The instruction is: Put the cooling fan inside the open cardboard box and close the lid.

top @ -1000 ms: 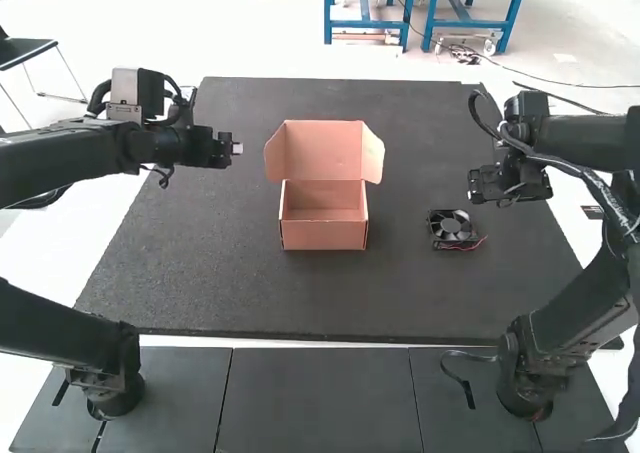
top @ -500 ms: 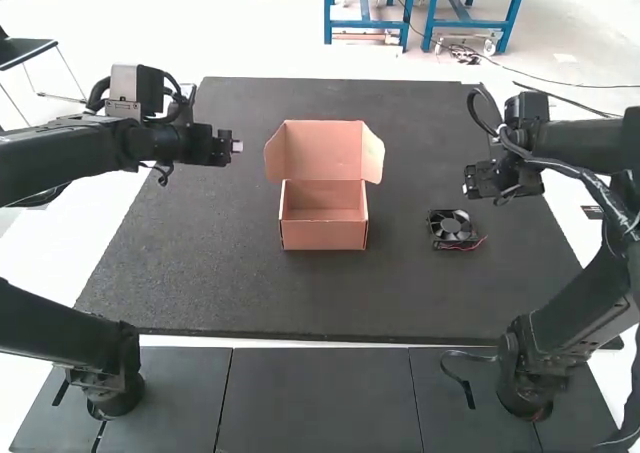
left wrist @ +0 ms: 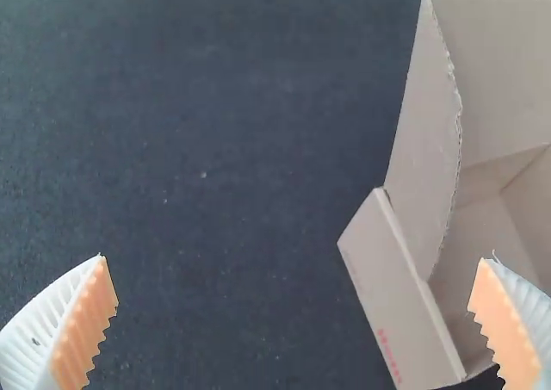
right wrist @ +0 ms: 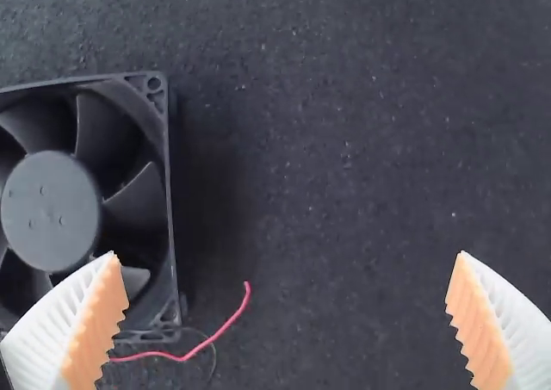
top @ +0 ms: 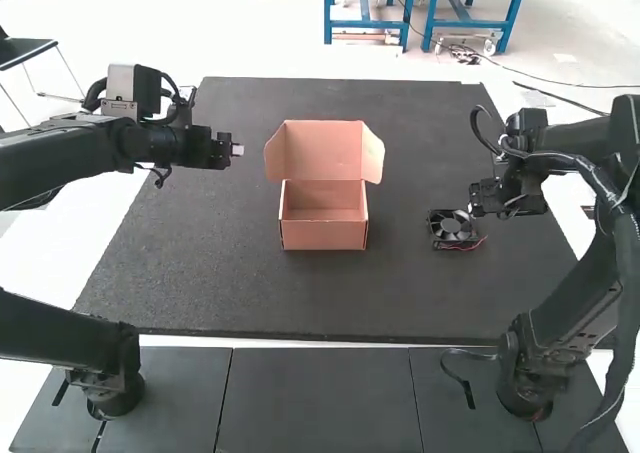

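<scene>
An open cardboard box (top: 323, 227) stands mid-mat with its lid (top: 323, 151) raised at the back. A black cooling fan (top: 452, 227) lies flat on the mat to the right of the box, trailing a thin red wire (right wrist: 215, 331). My right gripper (top: 481, 210) hangs open just right of and above the fan; in the right wrist view the fan (right wrist: 84, 207) sits beside one fingertip and the gripper (right wrist: 280, 330) spans mostly bare mat. My left gripper (top: 235, 149) is open, left of the box lid, and the left wrist view shows the box (left wrist: 448, 201) by one of its fingers (left wrist: 510, 321).
The black mat (top: 200, 263) covers the table, with open room around the box and fan. Its front edge meets dark base panels (top: 320, 393) where both arms are mounted.
My right gripper has dropped down and forward until it hangs close beside the fan. The left arm, the box and the fan have stayed put.
</scene>
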